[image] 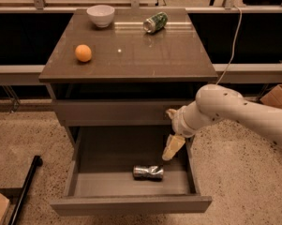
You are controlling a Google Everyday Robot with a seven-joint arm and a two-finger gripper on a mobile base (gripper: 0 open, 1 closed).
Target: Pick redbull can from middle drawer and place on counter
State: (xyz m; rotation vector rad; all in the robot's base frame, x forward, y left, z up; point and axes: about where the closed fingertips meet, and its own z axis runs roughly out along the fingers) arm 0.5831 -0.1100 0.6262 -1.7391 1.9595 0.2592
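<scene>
The counter (pixel 145 60) is a glossy brown-grey slab that reflects the light. Three things lie on it. A white bowl (pixel 100 15) stands upright near the back left corner. A green-patterned can (pixel 155 22) lies on its side towards the back right, well apart from the bowl. An orange (pixel 83 53) sits near the left edge, closer to the front. The pincer (pixel 171 151) hangs below the counter's front right part, over the open middle drawer (pixel 107 182).

White arm (pixel 234 110) from right, wrist bent; gripper (pixel 173 147) low, centre-right — pointing down
</scene>
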